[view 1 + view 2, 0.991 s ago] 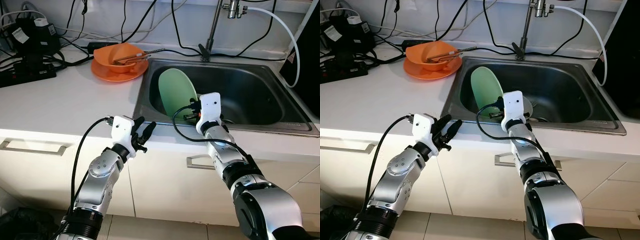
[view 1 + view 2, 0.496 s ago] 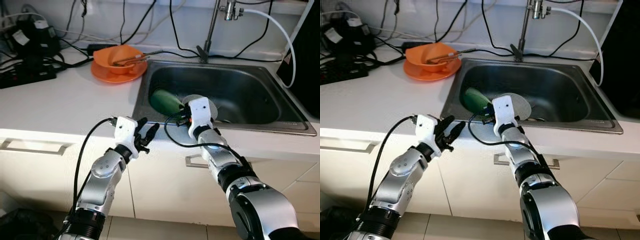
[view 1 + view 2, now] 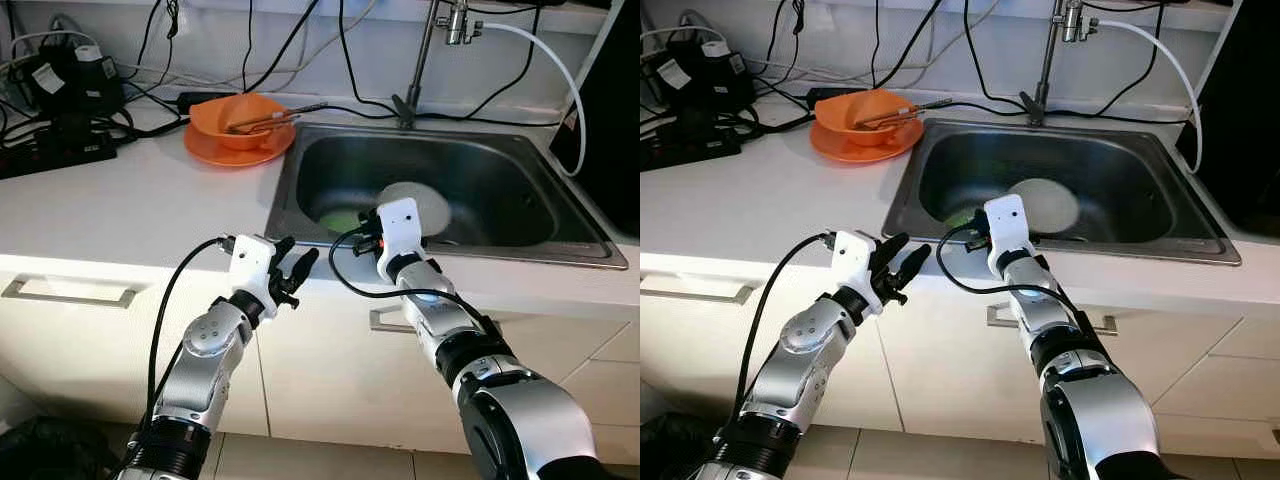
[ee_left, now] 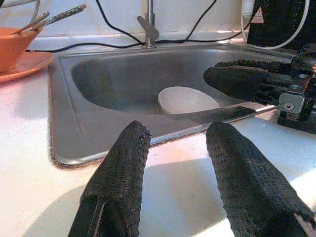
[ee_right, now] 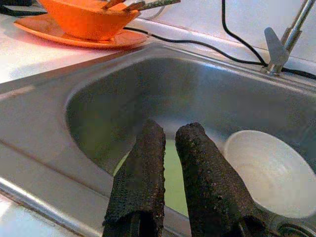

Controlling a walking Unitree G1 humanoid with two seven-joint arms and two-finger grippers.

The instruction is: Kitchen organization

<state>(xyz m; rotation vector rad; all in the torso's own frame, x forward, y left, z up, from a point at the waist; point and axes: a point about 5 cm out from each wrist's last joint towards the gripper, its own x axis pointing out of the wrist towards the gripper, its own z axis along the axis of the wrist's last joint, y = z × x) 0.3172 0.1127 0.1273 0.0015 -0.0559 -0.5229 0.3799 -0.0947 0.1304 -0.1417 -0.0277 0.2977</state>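
A pale green plate lies flat on the bottom of the steel sink, near its front left corner. Beside it rests a white bowl. My right gripper hangs over the sink's front rim, pointing forward toward the green plate. Its fingers are shut, with only a thin slit between them and nothing held. My left gripper hovers open at the counter's front edge, left of the sink. An orange bowl with chopsticks sits on an orange plate on the counter, at the sink's back left corner.
A faucet with a white hose rises behind the sink. Black power strips and cables crowd the counter's back left. A dark appliance stands right of the sink. Cabinet drawers with handles run below the counter.
The green plate went from leaning upright against the sink's left wall to lying flat on its bottom. My right gripper shifted left and lower along the front rim. The left arm barely moved.
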